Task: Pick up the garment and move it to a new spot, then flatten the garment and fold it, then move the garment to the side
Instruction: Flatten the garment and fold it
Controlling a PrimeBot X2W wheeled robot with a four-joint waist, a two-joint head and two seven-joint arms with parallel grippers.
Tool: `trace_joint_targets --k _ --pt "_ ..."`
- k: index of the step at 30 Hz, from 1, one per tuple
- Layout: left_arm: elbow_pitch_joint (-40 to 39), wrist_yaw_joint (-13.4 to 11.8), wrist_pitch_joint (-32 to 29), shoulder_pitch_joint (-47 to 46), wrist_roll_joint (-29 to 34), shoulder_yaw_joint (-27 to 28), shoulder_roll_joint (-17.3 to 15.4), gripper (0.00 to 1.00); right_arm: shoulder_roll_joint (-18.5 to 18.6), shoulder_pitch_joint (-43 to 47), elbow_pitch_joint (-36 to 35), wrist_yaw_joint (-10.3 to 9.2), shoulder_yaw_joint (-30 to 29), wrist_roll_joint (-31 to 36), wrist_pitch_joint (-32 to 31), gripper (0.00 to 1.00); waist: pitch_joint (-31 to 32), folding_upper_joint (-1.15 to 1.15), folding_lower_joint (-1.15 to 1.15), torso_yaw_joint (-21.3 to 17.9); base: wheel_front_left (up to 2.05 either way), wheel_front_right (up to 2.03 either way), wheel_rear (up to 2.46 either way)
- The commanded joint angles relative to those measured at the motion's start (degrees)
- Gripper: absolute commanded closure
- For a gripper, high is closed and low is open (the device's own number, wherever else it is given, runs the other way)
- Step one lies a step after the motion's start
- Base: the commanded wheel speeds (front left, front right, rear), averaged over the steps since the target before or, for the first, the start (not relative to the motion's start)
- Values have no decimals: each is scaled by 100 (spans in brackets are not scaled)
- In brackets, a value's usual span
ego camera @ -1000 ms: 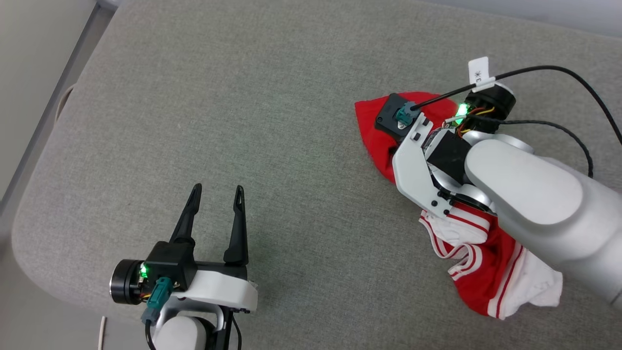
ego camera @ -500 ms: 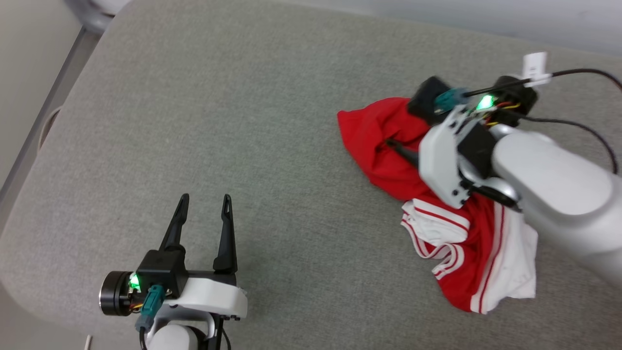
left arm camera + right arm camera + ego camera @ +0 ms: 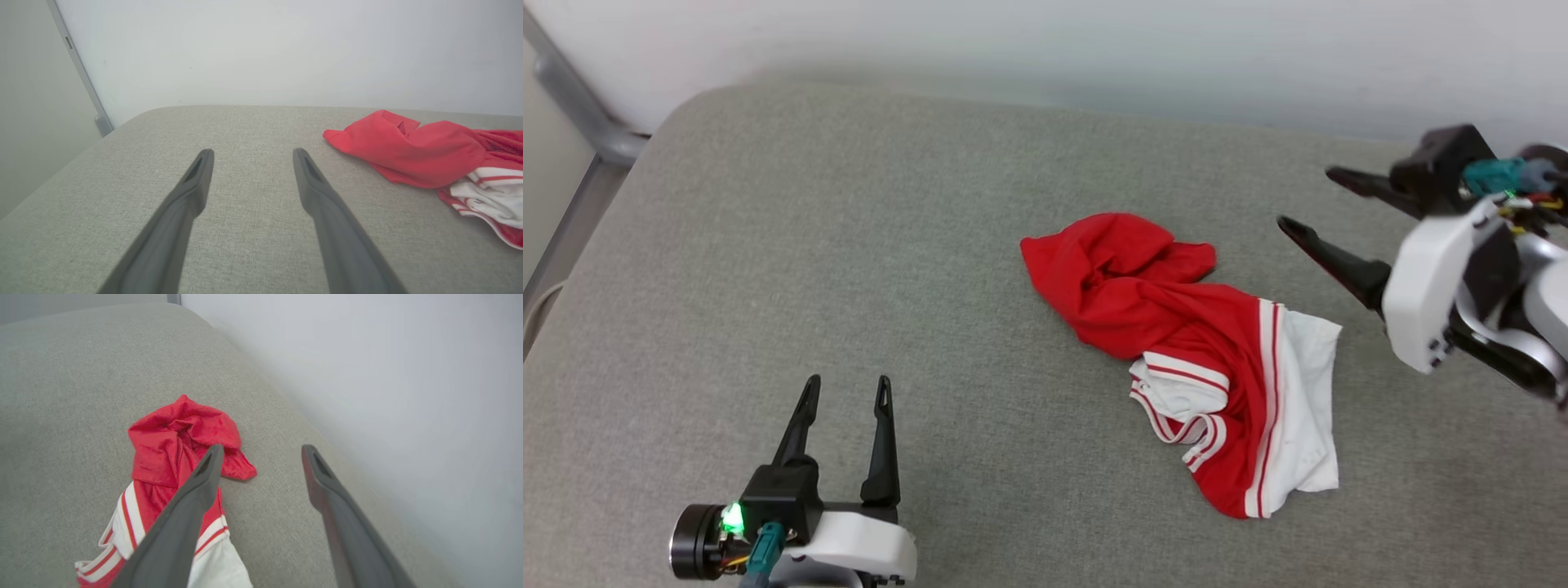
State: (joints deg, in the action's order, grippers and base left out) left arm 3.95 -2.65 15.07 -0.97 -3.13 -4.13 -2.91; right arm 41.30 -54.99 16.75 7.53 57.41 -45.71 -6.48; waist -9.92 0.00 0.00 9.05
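The garment (image 3: pixel 1176 322) lies crumpled on the grey fabric-covered bench (image 3: pixel 890 229), right of the middle in the head view and well short of the pale wall (image 3: pixel 1094 49). Its long axis runs on a diagonal: the bunched, plain red end points toward the far left, and the end with the white sleeve and red-and-white striped trim points toward the near right. A striped opening edge curls up on the near-left side. The right tool (image 3: pixel 1307 196) sits just to the right of the far end, its two dark fingers spread wide, holding nothing, apart from the cloth and pointing left toward it. The left tool (image 3: pixel 846 385) is at the near left, well apart from the garment, its fingers also spread and empty, pointing away from the robot.
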Motion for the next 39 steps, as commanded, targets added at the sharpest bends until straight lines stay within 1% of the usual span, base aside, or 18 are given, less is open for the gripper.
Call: trace_joint_targets --k 1,6,9,11,12,15,19,24,27,31,36,39 --pt "-18 16 15 93 39 24 4 0 150 202 -211 -8 -130 8 -157 0 128 0 0 -110 0 0 0" --pt "-49 62 15 189 86 93 4 0 654 904 -1004 -8 -635 -131 -1209 0 215 0 0 -195 0 0 0" --pt "-53 86 15 185 95 114 3 0 817 1277 -1280 -7 -880 -231 -1891 0 208 0 0 -207 0 0 0" --pt "-56 98 15 150 97 108 4 0 916 1457 -1429 -8 -1007 -185 -2323 0 182 0 0 -201 0 0 0" --pt "-60 105 15 125 96 101 4 0 934 1540 -1454 -8 -1083 -199 -2517 0 164 0 0 -194 0 0 0" --pt "-66 109 15 55 83 81 4 0 811 1826 -1440 -7 -1303 -358 -3039 0 96 0 0 -156 0 0 0" --pt "-71 100 15 3 48 -8 4 0 661 2071 -1302 -8 -1489 -358 -3548 0 -12 0 0 -59 0 0 0" --pt "-85 65 15 -101 -5 -100 3 0 420 2273 -1026 -8 -1571 -276 -3875 0 -187 0 0 99 0 0 0" --pt "-83 50 15 -181 -33 -146 3 0 230 2338 -793 -7 -1625 -259 -3933 0 -312 0 0 184 0 0 0" --pt "-73 26 15 -253 -62 -187 4 0 2 2431 -484 -7 -1465 -120 -3979 0 -462 0 0 270 0 0 0" --pt "-47 4 15 -329 -94 -202 4 0 -267 2678 -153 3 -998 -7 -3993 0 -540 0 0 329 0 0 0" --pt "-45 -6 15 -320 -92 -200 4 0 -355 2726 -47 10 -803 -12 -3920 0 -531 0 0 327 0 0 0"
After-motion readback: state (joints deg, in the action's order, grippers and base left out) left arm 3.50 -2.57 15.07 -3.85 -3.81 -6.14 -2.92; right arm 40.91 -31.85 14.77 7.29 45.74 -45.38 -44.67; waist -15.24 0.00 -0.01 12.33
